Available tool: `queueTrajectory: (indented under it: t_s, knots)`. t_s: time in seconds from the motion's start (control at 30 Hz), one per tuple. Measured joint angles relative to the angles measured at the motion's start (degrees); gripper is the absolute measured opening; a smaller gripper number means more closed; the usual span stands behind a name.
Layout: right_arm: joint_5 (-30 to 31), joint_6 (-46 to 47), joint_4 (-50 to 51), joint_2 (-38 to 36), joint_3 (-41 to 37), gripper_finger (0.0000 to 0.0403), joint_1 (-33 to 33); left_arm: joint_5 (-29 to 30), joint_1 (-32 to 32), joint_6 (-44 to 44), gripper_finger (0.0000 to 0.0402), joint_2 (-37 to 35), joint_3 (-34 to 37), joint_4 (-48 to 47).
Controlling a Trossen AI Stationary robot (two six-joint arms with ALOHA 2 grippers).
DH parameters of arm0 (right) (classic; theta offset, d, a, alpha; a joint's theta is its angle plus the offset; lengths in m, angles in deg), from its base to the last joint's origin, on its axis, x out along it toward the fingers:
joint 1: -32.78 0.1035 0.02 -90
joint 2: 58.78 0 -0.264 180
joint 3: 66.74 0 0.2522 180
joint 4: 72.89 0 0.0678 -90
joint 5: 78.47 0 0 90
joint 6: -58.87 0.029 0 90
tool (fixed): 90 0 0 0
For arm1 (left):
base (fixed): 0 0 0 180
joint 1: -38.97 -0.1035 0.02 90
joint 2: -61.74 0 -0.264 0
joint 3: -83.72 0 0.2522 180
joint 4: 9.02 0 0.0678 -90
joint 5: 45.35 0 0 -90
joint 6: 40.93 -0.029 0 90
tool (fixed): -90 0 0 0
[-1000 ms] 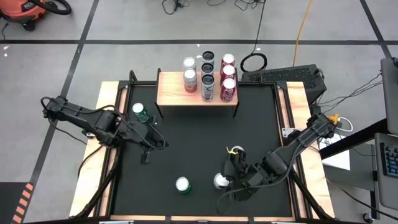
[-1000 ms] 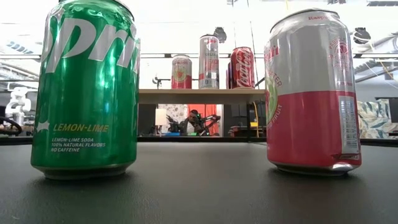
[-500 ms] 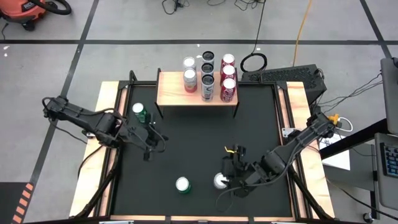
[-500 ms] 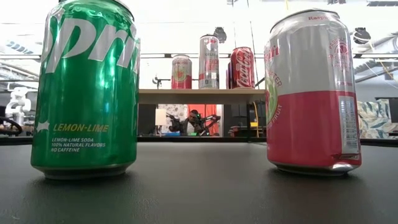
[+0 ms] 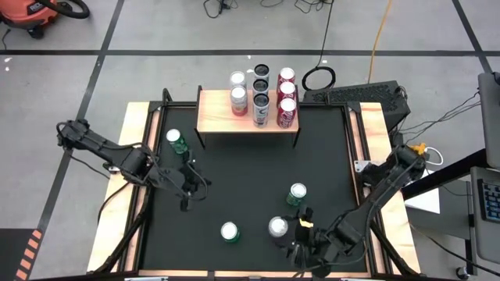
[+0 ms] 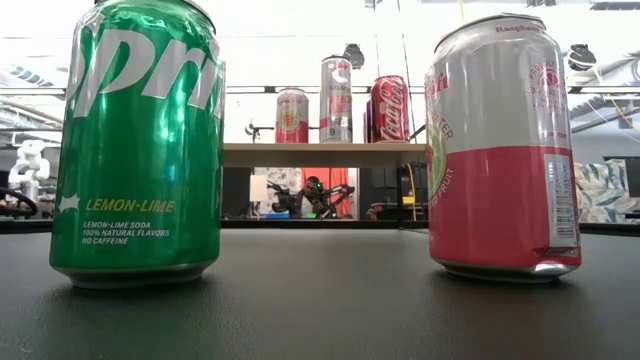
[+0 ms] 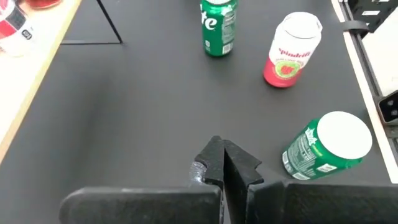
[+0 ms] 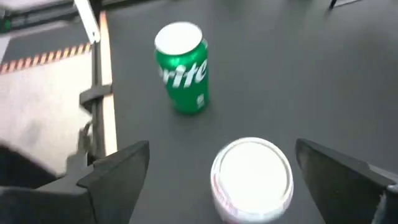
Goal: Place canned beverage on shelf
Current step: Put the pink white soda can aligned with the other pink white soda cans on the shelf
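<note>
The shelf, a low wood-topped stand, sits at the table's far edge and carries several cans. A pink-and-white can stands upright near the front edge. My right gripper is open, with its fingers on either side of this can and apart from it. A Sprite can stands just left of it. Another green can stands farther in, and one more green can is at the far left. My left gripper hovers shut over the table's left part.
In the low view the Sprite can and the pink can fill the foreground, with the shelf far behind. Wooden side rails border the black table. Bare black surface lies in the middle.
My right gripper has drawn back toward the table's near edge and sunk lower, staying open. It now sits beside the pink-and-white can. The green can that it covered before now shows. No can has moved.
</note>
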Motion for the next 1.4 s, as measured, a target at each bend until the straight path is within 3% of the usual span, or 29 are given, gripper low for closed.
queueTrajectory:
  t_s: [0.13,0.33,0.83,1.1,1.4]
  knots:
    - [4.78,-2.87,-7.05,0.0,-3.48,0.0379,0.08,2.33,1.86,1.08,0.0001,1.72,0.0,1.2]
    - [10.62,-5.15,-7.78,0.0,-7.9,0.038,1.6,5.68,3.13,6.72,0.0001,4.0,0.0,1.18]
    - [10.86,4.92,-8.48,0.0,-13.71,0.038,2.13,11.48,6.32,14.98,0.0001,10.74,0.0,4.61]
    - [10.19,4.42,-11.17,0.0,-13.73,0.038,2.09,16.57,6.08,12.97,0.0001,12.22,0.0,5.38]
    - [8.58,2.21,-15.21,0.56,-13.73,0.038,2.09,18.44,6.08,12.96,0.0001,12.23,0.0,6.8]
